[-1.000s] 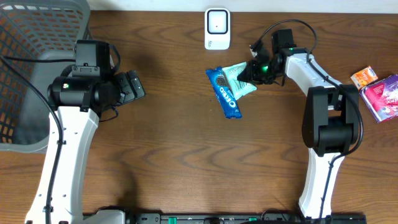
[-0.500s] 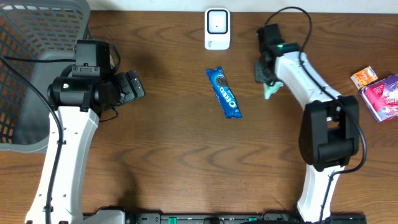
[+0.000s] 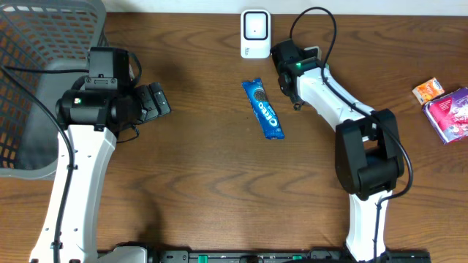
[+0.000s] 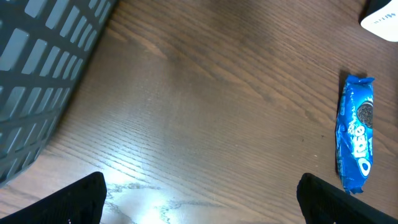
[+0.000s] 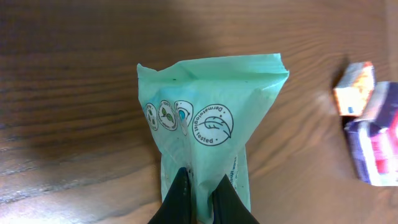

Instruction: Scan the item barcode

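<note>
Dark wood grain covers the bench [image 3: 205, 183], which is seen from overhead with a grey basket [image 3: 44, 44] set at its far left corner. A white scanner [image 3: 255, 33] is stood at the far edge near the middle. A blue Oreo pack [image 3: 263, 108] is laid flat on the bench, nearer than the scanner and slightly to its right.

The right end effector [image 5: 200, 180] is closed on a mint-green pouch [image 5: 208, 118], which is pinched at its lower edge between the two fingers. In the overhead view this end effector is placed just right of the scanner and slightly right of the Oreo pack; the pouch itself is hidden there beneath the wrist.

The left end effector [image 4: 199, 186] is held open and empty, with its fingers spread wide, beside the basket and well left of the Oreo pack.

An orange box [image 3: 428, 90] and a purple packet [image 3: 452, 113] are laid together at the right edge.
</note>
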